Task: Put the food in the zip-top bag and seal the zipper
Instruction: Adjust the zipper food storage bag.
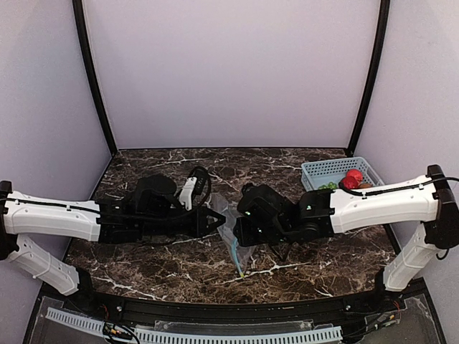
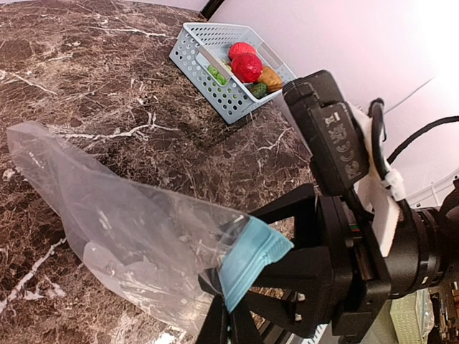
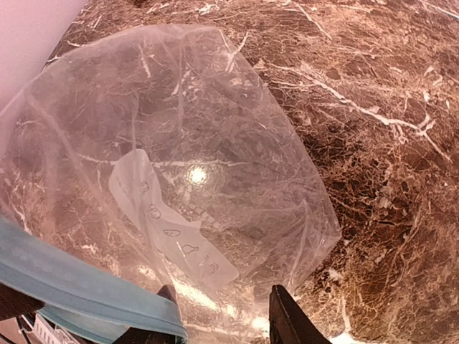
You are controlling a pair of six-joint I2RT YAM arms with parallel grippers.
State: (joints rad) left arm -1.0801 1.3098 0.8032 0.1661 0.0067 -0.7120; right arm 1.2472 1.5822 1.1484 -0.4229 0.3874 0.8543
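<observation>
The clear zip-top bag (image 1: 231,231) hangs between my two grippers at the table's middle. Its teal zipper (image 2: 252,259) is bunched at the mouth. My left gripper (image 2: 228,307) is shut on the zipper edge and holds the bag off the table. My right gripper (image 3: 224,307) is open, one finger on each side of the bag's mouth edge, with the zipper (image 3: 72,283) to its left. The bag (image 3: 193,143) is empty. The food lies in the basket: two red fruits (image 2: 246,67), green grapes (image 2: 214,73) and a brown-orange one (image 2: 271,77).
The light-blue basket (image 1: 324,170) stands at the back right of the dark marble table (image 1: 172,265), just behind my right arm. Purple walls close in the back and both sides.
</observation>
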